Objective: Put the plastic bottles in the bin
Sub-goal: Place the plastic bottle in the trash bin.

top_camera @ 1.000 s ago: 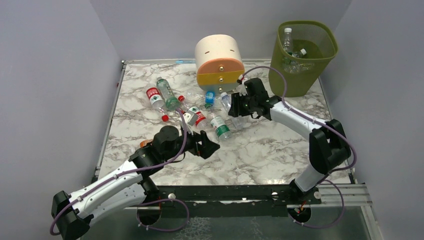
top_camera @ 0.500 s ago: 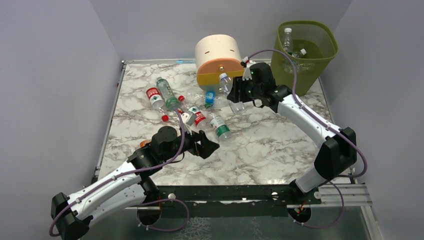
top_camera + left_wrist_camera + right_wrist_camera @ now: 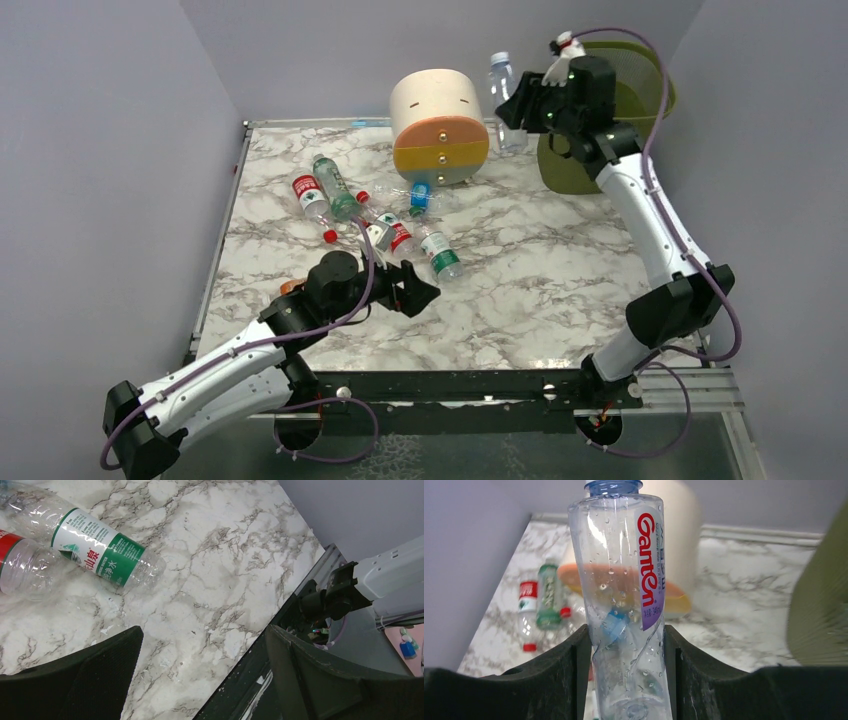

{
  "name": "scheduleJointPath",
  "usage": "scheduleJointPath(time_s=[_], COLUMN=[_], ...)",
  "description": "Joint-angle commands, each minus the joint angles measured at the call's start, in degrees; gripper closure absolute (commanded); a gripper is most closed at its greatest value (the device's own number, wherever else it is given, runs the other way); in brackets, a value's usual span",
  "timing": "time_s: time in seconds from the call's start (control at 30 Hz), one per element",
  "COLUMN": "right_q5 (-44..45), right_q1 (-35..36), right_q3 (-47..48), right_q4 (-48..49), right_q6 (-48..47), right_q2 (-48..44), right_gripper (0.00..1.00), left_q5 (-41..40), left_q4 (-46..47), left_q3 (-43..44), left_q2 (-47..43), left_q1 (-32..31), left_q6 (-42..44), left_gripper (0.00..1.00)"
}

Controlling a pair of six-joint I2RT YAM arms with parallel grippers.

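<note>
One bottle, red lettering right-wrist only

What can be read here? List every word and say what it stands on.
"Ganten": red letters on the clear bottle in the right tool.
Small print beside it: too small to read.
Green-label bottle: white Chinese characters, not surely legible.
Labels on the other bottles: too small.

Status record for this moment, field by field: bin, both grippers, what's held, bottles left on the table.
bin: olive-green mesh wastebasket, far right, partly behind right arm
right gripper: shut on clear red-lettered plastic bottle, upright, raised left of bin
left gripper: open, empty, low over marble table
bottles on table: several, lying left of cream-and-orange round drawer unit
</note>
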Motion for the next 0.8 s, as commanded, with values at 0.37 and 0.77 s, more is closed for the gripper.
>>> scheduleJointPath(time_s=[0.37,0.77], right_q5=[-5.0,-10.0], right_q1=[-21.2,-31.7], right_q3=[16.7,24.6], right_q4=[4.6,5.7], right_q6=[7.5,11.7], right_q2=[8.9,18.3], right_gripper=[0.57,0.57], left_q5=[0.4,0.5], left_q4=[3.0,3.1], left_q3=[2.1,3.1], left_q2=[0.6,3.1], left_q1=[0.1,0.1], left_q6=[-2.0,-1.8], left_gripper=[0.01,0.01])
